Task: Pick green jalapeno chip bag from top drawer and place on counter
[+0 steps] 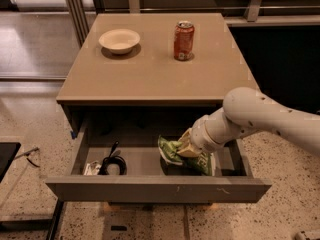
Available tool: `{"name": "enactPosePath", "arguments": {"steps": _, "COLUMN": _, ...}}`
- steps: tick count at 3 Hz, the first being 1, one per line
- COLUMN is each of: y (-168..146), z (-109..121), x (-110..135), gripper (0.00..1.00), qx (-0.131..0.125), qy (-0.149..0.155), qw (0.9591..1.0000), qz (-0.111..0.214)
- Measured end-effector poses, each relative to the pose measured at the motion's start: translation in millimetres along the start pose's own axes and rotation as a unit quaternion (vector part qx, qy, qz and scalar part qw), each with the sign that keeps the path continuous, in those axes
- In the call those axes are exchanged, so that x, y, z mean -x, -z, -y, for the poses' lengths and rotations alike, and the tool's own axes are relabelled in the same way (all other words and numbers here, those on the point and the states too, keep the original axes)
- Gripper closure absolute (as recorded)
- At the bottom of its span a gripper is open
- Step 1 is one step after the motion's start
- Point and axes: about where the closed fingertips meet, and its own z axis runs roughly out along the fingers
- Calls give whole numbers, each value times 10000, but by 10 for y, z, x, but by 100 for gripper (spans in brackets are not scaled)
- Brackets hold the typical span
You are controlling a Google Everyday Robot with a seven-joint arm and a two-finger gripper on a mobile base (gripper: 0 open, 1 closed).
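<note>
Reaching down into top drawer (150, 188), white arm (260, 115) angled low, tool (186, 145) against green jalapeno chip bag (170, 152), grip unclear
</note>
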Motion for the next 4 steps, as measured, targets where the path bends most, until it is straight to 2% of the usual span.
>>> {"name": "enactPosePath", "arguments": {"steps": 1, "y": 599, "z": -34, "x": 477, "gripper": 100, "qx": -58, "qy": 101, "qw": 9996, "qz": -266}}
{"name": "enactPosePath", "arguments": {"steps": 2, "y": 598, "z": -34, "x": 477, "gripper": 100, "qx": -58, "qy": 102, "qw": 9996, "qz": -266}}
{"name": "enactPosePath", "arguments": {"steps": 3, "y": 743, "z": -26, "x": 571, "gripper": 100, "qx": -80, "qy": 111, "qw": 9996, "qz": -255}}
{"name": "enactPosePath", "arguments": {"steps": 4, "y": 1188, "z": 28, "x": 932, "gripper": 100, "qx": -214, "qy": 142, "qw": 9993, "qz": -262}}
